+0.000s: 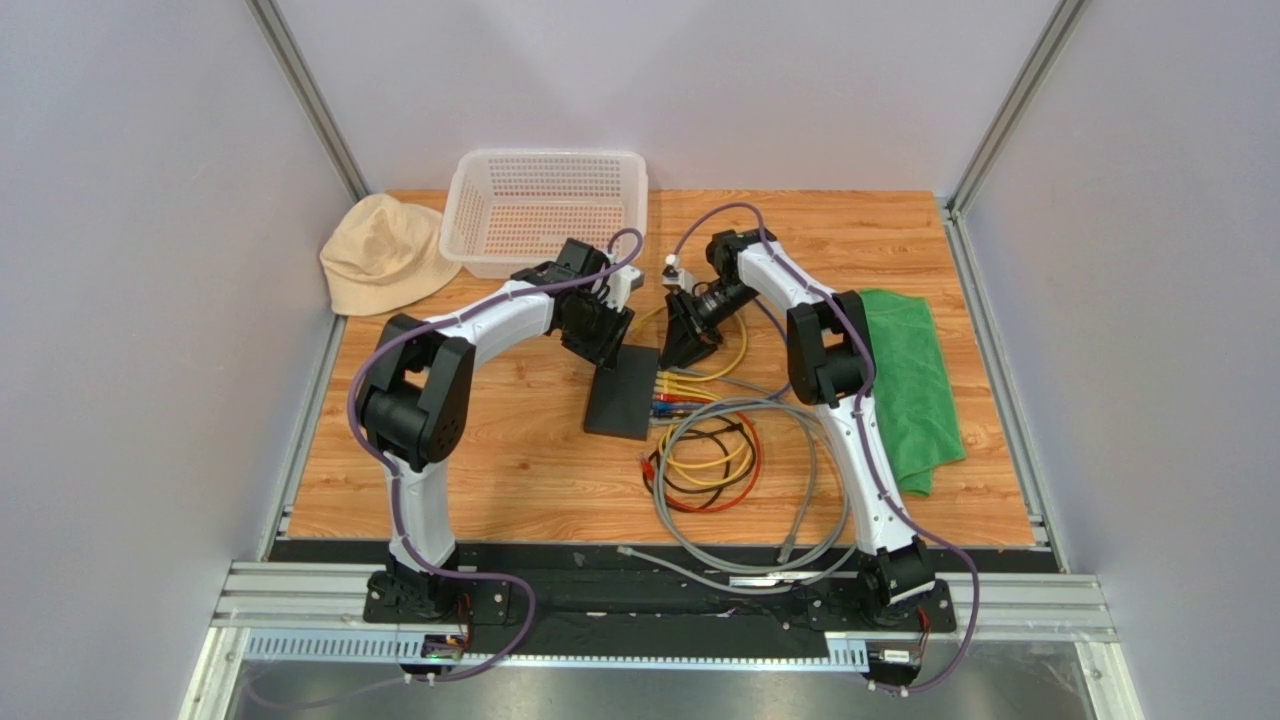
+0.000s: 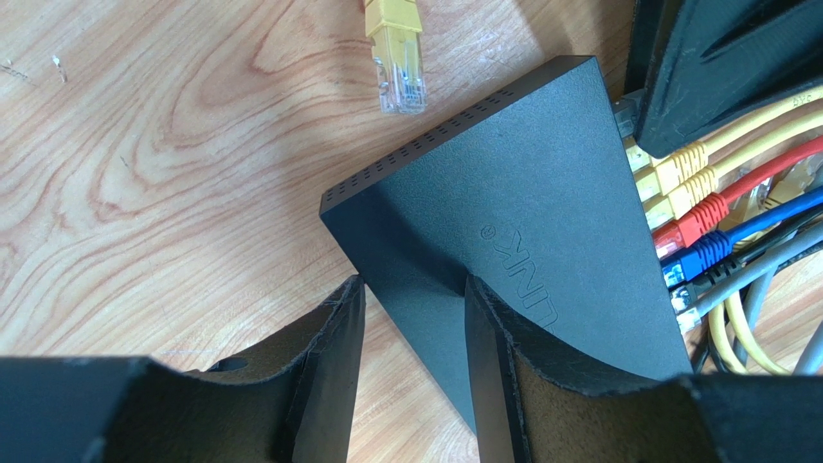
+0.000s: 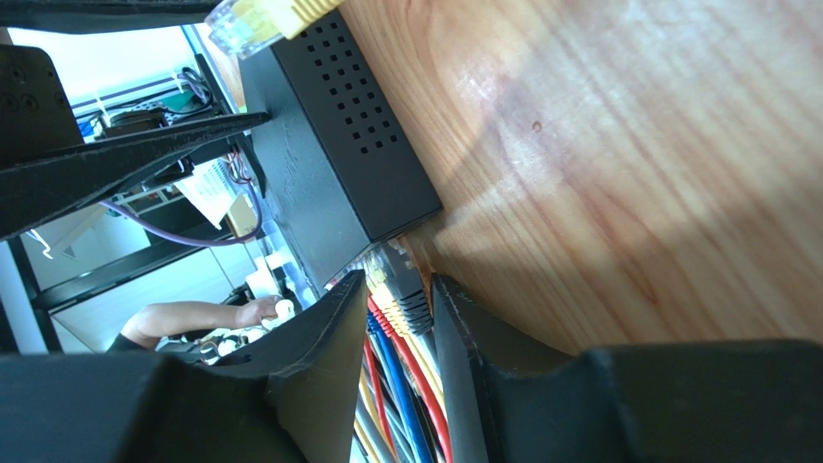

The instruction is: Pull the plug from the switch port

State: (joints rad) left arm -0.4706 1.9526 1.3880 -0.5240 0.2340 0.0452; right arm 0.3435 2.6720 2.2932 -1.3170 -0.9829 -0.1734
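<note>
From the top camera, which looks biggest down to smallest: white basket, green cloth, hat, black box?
1. white basket
2. green cloth
3. tan hat, close to the cloth, so unsure
4. black switch

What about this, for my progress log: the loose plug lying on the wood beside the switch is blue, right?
Wrong colour: the loose plug is yellow, as the left wrist view shows. It does lie on the wood beside the switch.

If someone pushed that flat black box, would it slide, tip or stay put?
The switch looks light and hollow, its side vented, so it would probably slide on the smooth wooden table. Flat and low, it seems unlikely to tip. Its plugged-in cables may drag it.
</note>
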